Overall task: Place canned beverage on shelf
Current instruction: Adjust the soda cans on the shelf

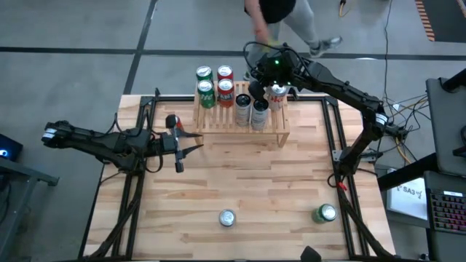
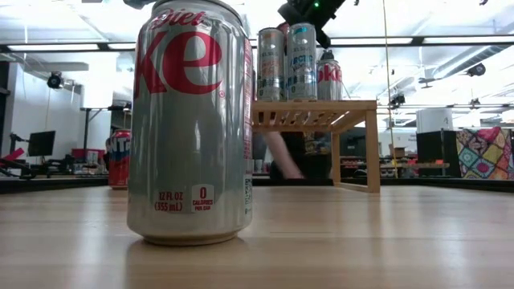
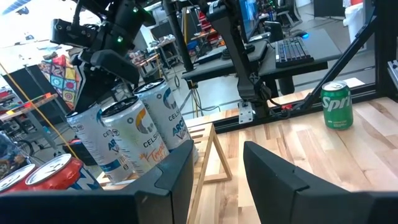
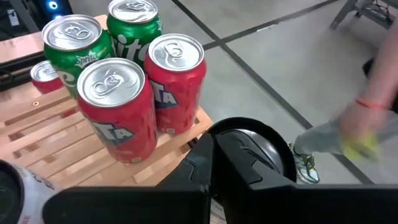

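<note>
Right gripper (image 1: 268, 86) – pressed together, pinching nothing – is hovering over the shelf (image 1: 218, 120), its far right corner directly below. A Celsius can (image 1: 278, 94) is standing on the slats just under the fingertips, with two silver cans (image 1: 251, 112) beside it toward the table's front. The task looks to be between cans, so the gripper should be rising straight up before swinging away, so that nothing gets clipped. Left gripper (image 1: 180, 149) is waiting off the shelf's left end.

From table height, the shelf is showing as a low light-wood rack on short legs – cans upright on it beneath the right gripper.

Past the left wrist, its fingers (image 3: 273, 180) are standing partly spread and empty; a Sprite can (image 3: 336, 104) is sitting well beyond them on the table, waiting to go up.

From the right wrist, two red cans (image 4: 118, 106) and two green ones (image 4: 74, 46) are crowding the slats ahead, at the shelf's far edge.
</note>
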Robot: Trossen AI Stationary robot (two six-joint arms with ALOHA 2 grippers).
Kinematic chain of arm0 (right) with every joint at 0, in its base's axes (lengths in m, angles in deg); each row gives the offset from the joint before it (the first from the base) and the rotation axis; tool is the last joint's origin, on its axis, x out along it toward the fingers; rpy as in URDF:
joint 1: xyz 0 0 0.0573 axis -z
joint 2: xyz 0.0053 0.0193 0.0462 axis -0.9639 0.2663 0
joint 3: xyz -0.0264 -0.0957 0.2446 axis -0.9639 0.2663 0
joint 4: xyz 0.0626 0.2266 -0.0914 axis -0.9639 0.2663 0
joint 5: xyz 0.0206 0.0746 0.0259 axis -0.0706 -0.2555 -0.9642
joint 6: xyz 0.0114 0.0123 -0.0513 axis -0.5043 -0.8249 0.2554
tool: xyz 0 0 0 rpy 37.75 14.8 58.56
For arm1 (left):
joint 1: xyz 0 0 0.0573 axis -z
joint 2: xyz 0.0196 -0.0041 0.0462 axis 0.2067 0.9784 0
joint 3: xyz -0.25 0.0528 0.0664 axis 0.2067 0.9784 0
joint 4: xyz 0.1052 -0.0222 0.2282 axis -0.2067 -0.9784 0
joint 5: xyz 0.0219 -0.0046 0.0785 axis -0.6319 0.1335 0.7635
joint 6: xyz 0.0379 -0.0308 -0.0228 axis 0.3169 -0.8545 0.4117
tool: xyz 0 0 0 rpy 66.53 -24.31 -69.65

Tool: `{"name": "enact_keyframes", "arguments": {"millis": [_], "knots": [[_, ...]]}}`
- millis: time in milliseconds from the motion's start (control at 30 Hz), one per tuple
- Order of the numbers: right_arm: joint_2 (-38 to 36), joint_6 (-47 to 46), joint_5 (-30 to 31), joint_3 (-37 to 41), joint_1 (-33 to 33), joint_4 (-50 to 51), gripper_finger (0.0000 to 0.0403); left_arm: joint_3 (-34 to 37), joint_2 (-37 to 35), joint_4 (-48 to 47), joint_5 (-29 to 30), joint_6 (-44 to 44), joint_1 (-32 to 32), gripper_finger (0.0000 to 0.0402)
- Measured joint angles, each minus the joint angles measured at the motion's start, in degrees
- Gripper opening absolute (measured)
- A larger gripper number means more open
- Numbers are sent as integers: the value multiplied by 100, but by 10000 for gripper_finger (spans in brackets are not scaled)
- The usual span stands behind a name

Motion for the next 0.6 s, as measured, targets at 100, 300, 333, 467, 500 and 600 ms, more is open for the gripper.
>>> {"name": "enact_keyframes", "arguments": {"millis": [100,300,333,467,500,600], "knots": [[-3,0,5,0,-23,0,9,0,0,0,0,0,0,125],[-10,0,18,-2,-23,-2,9,0,1,-1,1,0,1,125],[-10,1,19,-2,-23,-2,9,0,0,-1,0,0,0,125],[-20,2,18,-2,-23,-6,9,0,0,-2,0,0,2,125],[-26,2,20,-2,-23,-13,9,0,0,-2,0,0,2,125],[-53,26,18,-2,-23,-58,9,0,0,-1,0,0,0,125]]}}
